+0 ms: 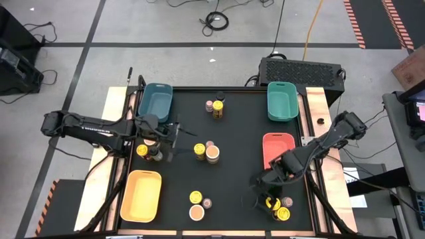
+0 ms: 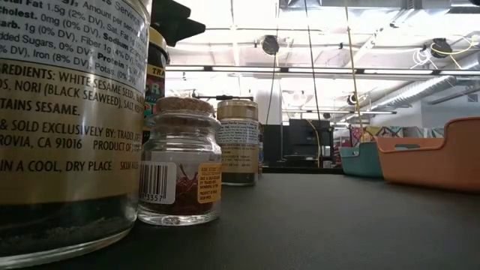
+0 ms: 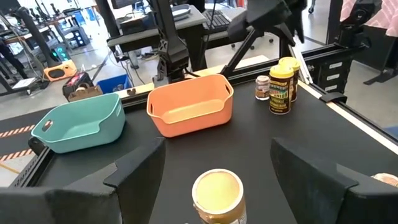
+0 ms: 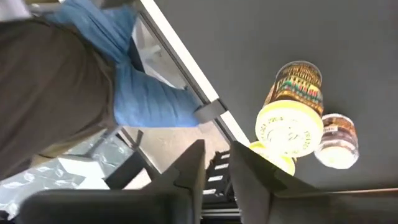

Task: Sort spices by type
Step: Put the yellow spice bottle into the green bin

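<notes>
- High view: jars sit in clusters on the black table (image 1: pixel 232 166). The left gripper (image 1: pixel 174 133) hangs at nine o'clock, just beside the centre cluster (image 1: pixel 206 151). The right gripper (image 1: pixel 264 182) is at four o'clock, close above the yellow-lidded jars (image 1: pixel 277 207).
- Low view: a cork-topped jar (image 2: pixel 180 161) stands by a large labelled jar (image 2: pixel 67 120); the left gripper shows at the top left.
- Left wrist view: fingers (image 3: pixel 134 165) spread wide, a tan-lidded jar (image 3: pixel 217 196) between them, not gripped.
- Right wrist view: fingers (image 4: pixel 189 165) nearly together, holding nothing; yellow-lidded jar (image 4: pixel 289 127) close by.
</notes>
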Robot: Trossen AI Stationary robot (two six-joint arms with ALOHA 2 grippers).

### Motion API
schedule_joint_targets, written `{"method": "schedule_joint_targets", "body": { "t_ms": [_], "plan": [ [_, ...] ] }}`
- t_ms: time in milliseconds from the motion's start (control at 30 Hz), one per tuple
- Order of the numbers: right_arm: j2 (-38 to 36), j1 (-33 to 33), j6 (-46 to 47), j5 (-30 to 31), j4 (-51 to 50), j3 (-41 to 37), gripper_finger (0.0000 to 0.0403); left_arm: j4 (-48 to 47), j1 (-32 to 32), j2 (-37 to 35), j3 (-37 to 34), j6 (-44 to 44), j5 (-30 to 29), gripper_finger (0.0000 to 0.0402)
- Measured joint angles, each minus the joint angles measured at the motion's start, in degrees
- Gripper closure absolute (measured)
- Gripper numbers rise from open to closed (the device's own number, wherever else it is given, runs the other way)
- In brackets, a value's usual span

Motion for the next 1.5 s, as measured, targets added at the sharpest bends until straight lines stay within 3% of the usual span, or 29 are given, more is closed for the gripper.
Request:
{"method": "schedule_joint_targets", "body": {
  "t_ms": [333,533,967,1500],
  "plan": [
    [3.14,1.29,0.06,-0.18,0.07,-0.01,0.0198,-0.07,0.0,0.0,0.0,-0.04,0.01,0.0112],
    [4.29,1.02,-0.61,-0.05,-2.69,-0.01,0.015,-0.07,0.0,0.0,-0.02,-0.04,0.01,0.0112],
    [5.6,2.18,2.68,0.41,-8.94,-0.1,0.0149,-0.17,0.01,0.0,-0.02,-0.01,0.01,0.0112],
    [11.75,3.9,0.98,0.47,-9.46,-0.01,0.0149,-0.42,0.02,0.0,-0.04,-0.02,0.0,0.0112]
  ]
}}
